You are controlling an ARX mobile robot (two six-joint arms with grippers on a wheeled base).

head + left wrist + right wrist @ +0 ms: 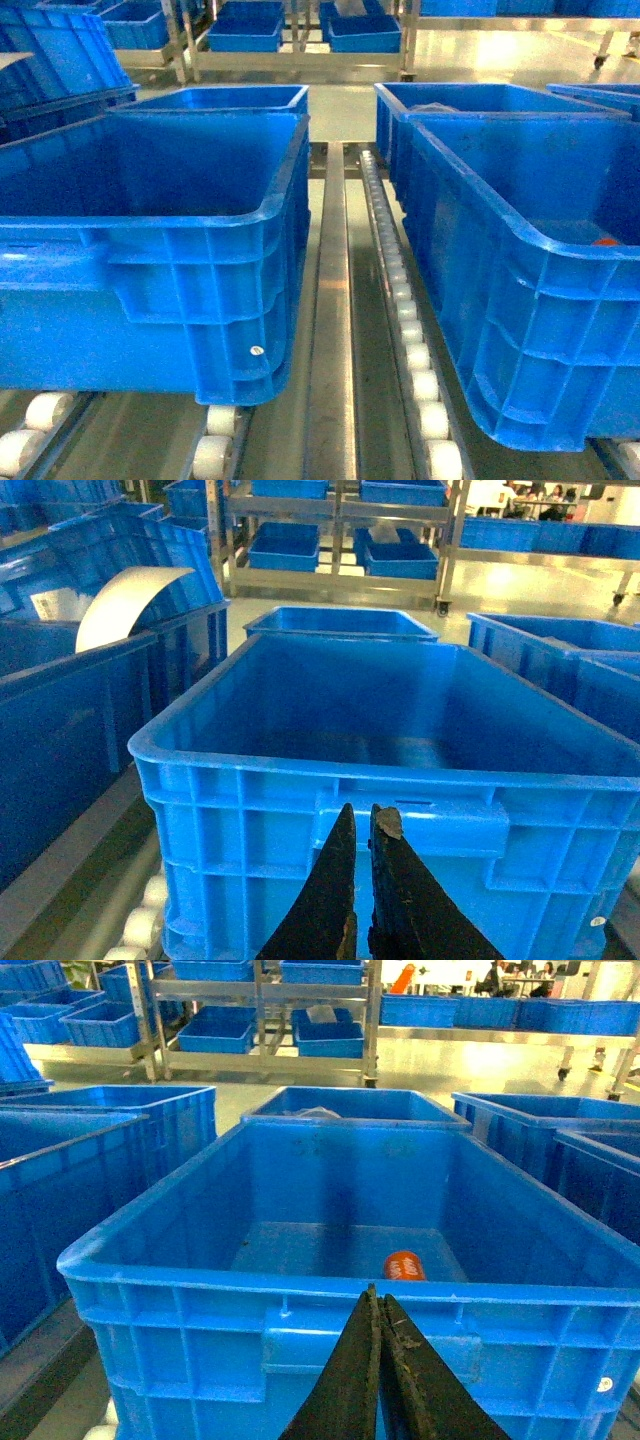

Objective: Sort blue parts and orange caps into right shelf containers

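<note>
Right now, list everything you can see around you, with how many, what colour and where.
Front crates: two, blue, deep; left crate and right crate, side by side on the roller tracks.
Orange cap: one, on the floor of the right crate, lying on its side.
Crates behind: at least two, blue, one directly behind each front crate; more at the sides.
Roller tracks: white wheels in metal rails, under and between the crates.
Metal rack: one, grey, across the aisle, holding shallow blue trays.
White curved sheet: one, in a crate at far left.
Left claw: black, nearly closed, empty, before the left crate.
Right claw: black, shut, empty, before the right crate.
</note>
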